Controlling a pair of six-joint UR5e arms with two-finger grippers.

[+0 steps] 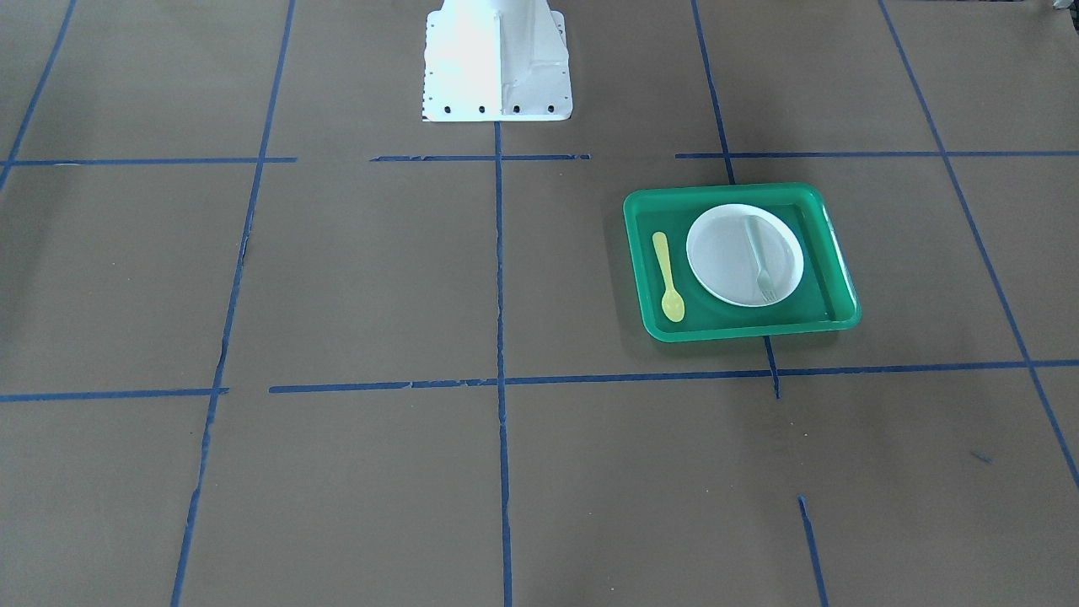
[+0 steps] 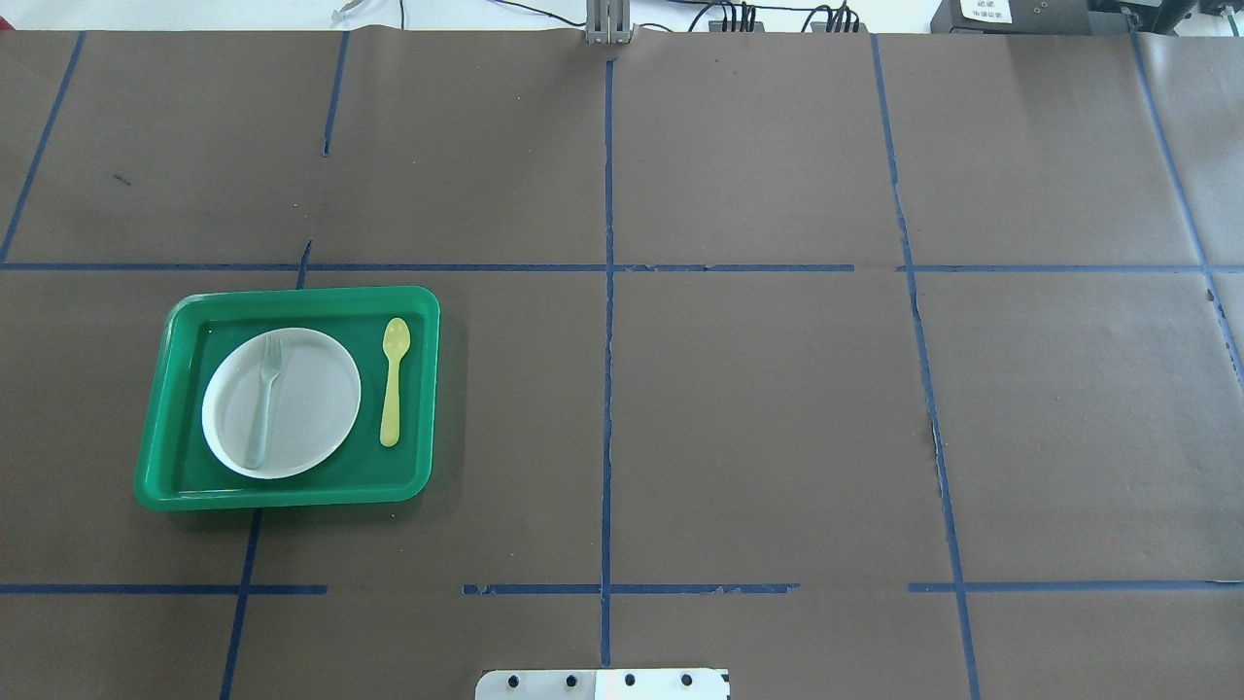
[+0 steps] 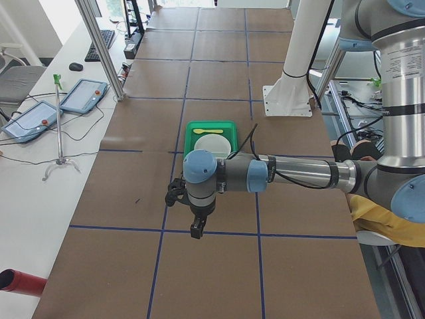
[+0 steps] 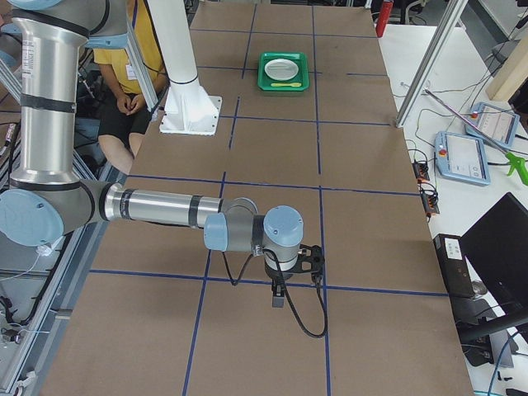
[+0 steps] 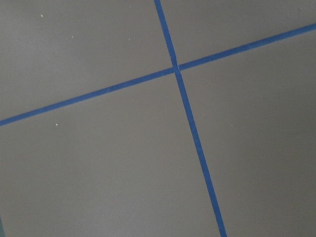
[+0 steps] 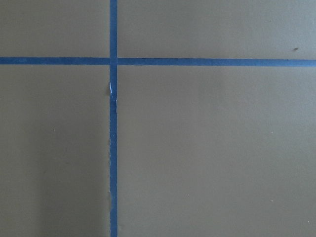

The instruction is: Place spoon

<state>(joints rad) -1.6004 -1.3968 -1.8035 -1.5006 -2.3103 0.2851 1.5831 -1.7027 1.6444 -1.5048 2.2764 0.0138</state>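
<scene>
spoon (image 2: 393,384) – yellow | tray (image 2: 282,498) – green | plate (image 2: 316,389) – white | fork (image 2: 264,408) – pale grey-green | table (image 2: 758,408) – brown, blue grid lines

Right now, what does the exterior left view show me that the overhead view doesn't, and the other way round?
Only exterior left: the left arm stretched out over the table, its pincer pointing down above bare paper, apart from the tray. Whether the pincer is open or shut cannot be told.

Only overhead: the fork lying on the plate, and the spoon with its bowl pointing away from the robot. No arm appears.

Both: the tray holding the plate, with the spoon inside the tray beside the plate.
</scene>
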